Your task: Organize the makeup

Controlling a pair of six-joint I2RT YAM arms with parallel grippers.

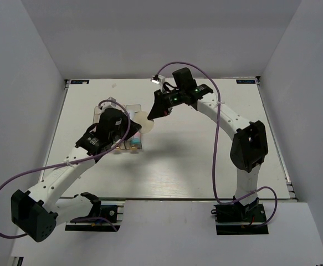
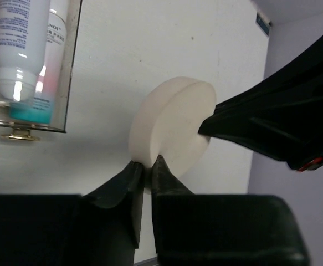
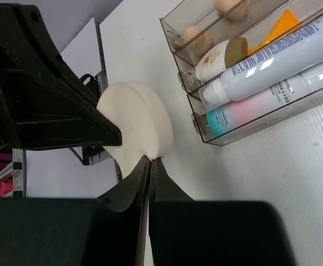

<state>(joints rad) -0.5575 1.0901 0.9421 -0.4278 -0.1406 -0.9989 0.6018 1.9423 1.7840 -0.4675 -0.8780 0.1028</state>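
Observation:
The round cream puff (image 1: pixel 143 122) hangs above the table between both arms. My left gripper (image 2: pixel 147 163) is shut on its near edge, and the puff (image 2: pixel 172 122) is squeezed at the pinch. My right gripper (image 3: pixel 151 159) is shut on the opposite edge of the puff (image 3: pixel 136 122). The rest of the makeup lies in clear boxes (image 3: pixel 261 124): two beige sponges (image 3: pixel 197 37), a white oval with brown tip (image 3: pixel 222 55), an orange tube (image 3: pixel 283 25) and two white tubes (image 3: pixel 283 52).
The clear boxes (image 1: pixel 132 109) stand side by side at the table's left centre, partly under my left wrist. The right gripper's black finger (image 2: pixel 261 122) reaches in from the right in the left wrist view. White walls enclose the table.

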